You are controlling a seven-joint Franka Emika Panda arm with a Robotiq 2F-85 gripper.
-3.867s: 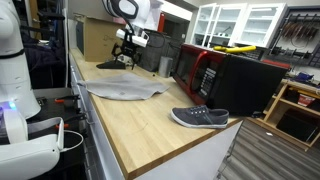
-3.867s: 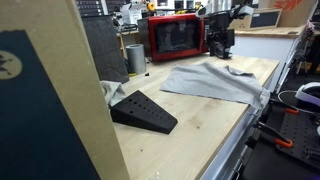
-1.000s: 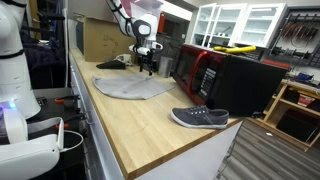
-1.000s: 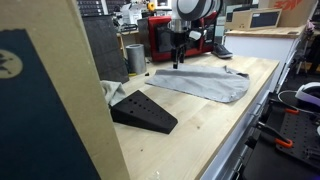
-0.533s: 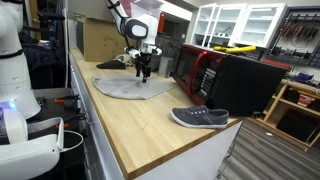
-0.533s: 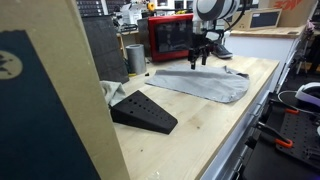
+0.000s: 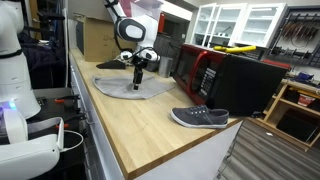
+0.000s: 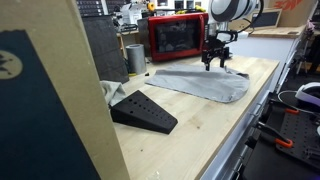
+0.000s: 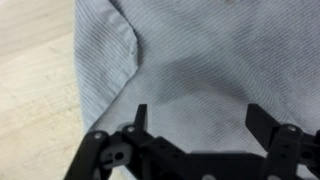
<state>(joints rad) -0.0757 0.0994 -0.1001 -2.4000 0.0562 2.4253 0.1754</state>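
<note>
Claw point(image 9: 195, 115) spread wide, nothing between fingers. Hangs low over grey cloth point(image 9: 220, 50); contact unclear.

Wrist view: cloth directly beneath, running on toward 12 o'clock. Folded edge at 10 o'clock, bare wooden table point(image 9: 35, 90) at 9.

In an exterior view: cloth point(image 8: 200, 83) flat on table, long axis roughly 10-to-4. Claw point(image 8: 213, 58) over far edge, 1 o'clock of cloth's middle.

Count: one arm, two cloths, one shoe point(image 7: 200, 117), one red microwave point(image 8: 178, 37), one black wedge point(image 8: 143, 110).
</note>
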